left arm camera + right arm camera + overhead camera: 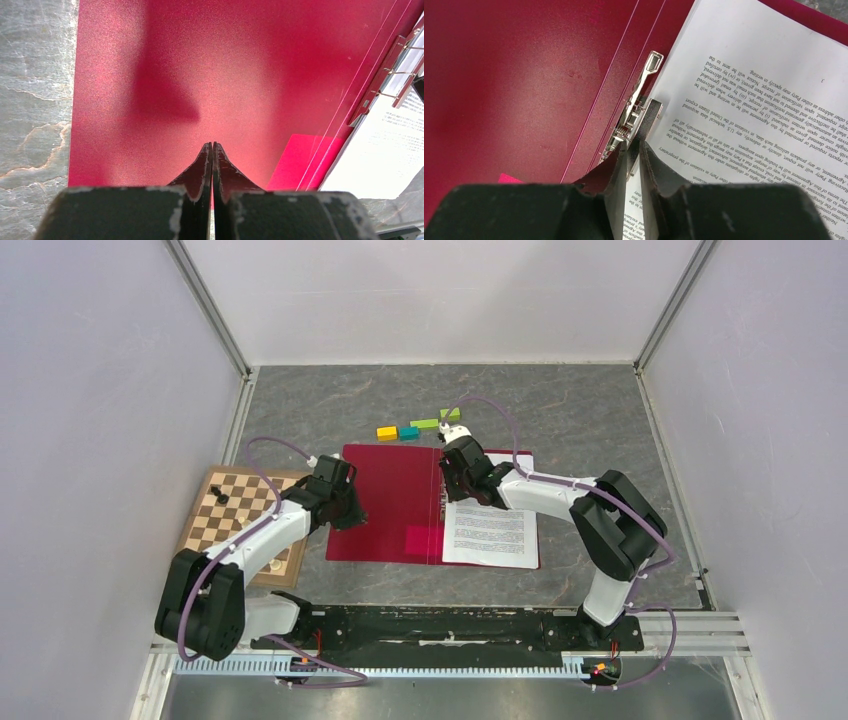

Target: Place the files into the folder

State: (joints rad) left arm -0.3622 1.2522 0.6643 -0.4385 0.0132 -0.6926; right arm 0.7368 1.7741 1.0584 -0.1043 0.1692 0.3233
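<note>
The crimson folder (385,500) lies open and flat in the middle of the table. The files (490,533), white printed sheets, lie on its right half beside the metal clip (639,100) at the spine. My left gripper (347,515) is shut and empty, its tips (212,145) a little above the bare left cover (200,75). My right gripper (452,495) sits at the spine, its jaws (636,145) nearly closed on a grey part of the clip. The printed sheets (749,85) show to its right, and their edge shows in the left wrist view (380,150).
A wooden chessboard (235,520) with a few pieces lies left of the folder, under my left arm. Coloured blocks (420,427) lie just behind the folder. A bright pink patch (423,540) shows on the left cover near the spine. Enclosure walls stand on three sides.
</note>
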